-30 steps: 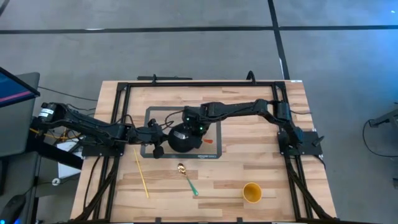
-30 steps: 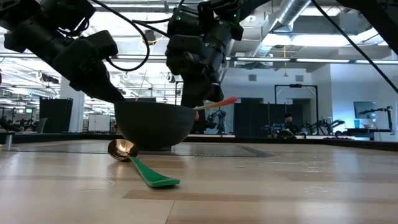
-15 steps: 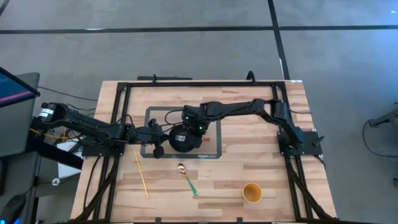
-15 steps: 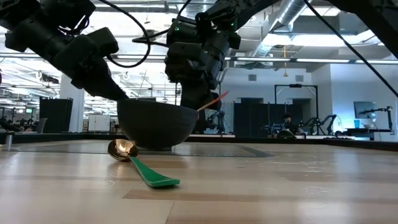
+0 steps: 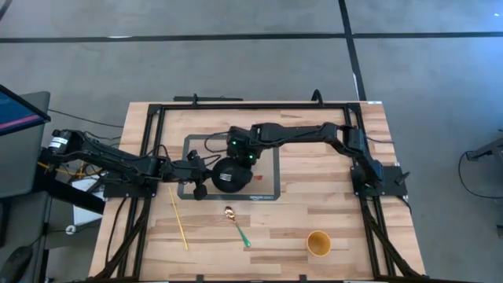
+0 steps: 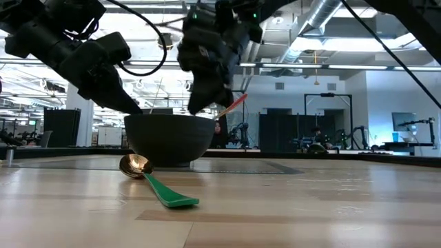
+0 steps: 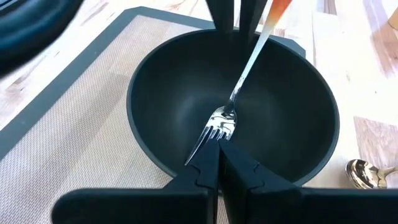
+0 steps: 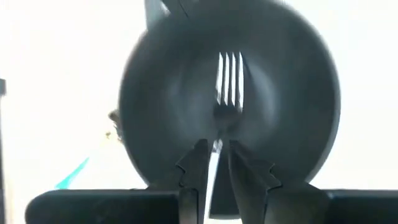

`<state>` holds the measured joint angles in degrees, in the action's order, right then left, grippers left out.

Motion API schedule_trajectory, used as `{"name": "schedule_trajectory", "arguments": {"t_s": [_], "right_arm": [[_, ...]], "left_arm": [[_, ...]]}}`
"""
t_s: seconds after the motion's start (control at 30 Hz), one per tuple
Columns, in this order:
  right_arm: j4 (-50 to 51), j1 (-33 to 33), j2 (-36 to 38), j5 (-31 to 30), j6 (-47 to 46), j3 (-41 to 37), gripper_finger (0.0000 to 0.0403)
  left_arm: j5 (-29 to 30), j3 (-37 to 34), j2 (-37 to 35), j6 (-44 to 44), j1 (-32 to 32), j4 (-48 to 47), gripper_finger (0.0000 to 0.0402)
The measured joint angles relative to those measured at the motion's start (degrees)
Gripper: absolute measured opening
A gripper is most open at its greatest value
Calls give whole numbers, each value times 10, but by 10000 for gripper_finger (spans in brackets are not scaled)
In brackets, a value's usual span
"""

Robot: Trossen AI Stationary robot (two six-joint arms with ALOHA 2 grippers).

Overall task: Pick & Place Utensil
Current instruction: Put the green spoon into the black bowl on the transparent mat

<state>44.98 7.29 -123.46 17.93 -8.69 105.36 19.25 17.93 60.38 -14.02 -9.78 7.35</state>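
Clearly, your right claw [image 8: 214,163] had let go of the orange-handled fork [image 7: 239,93], tines down inside the black bowl [image 7: 230,118]. Your left claw [image 7: 219,163] pinched the bowl's near rim, closed on it. I judged the fork light, stiff and slick, best gripped mid-handle. A green-handled spoon [image 6: 162,186] lay beside the bowl on the worktop [image 5: 314,196].

You won't find any text, label or number you can read here except the "amazon basics" logo on the mat.
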Motion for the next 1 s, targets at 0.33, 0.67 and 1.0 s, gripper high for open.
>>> {"name": "schedule_trajectory", "arguments": {"t_s": [0.33,0.67,1.0], "right_arm": [[86,-2,1,-40,108,153,54],[154,-29,1,-104,226,292,53],[208,-22,42,-105,237,289,53]], "left_arm": [[0,0,0,-4,-1,10,12],[0,0,0,0,-21,85,19],[0,0,0,0,-22,157,54]]}}
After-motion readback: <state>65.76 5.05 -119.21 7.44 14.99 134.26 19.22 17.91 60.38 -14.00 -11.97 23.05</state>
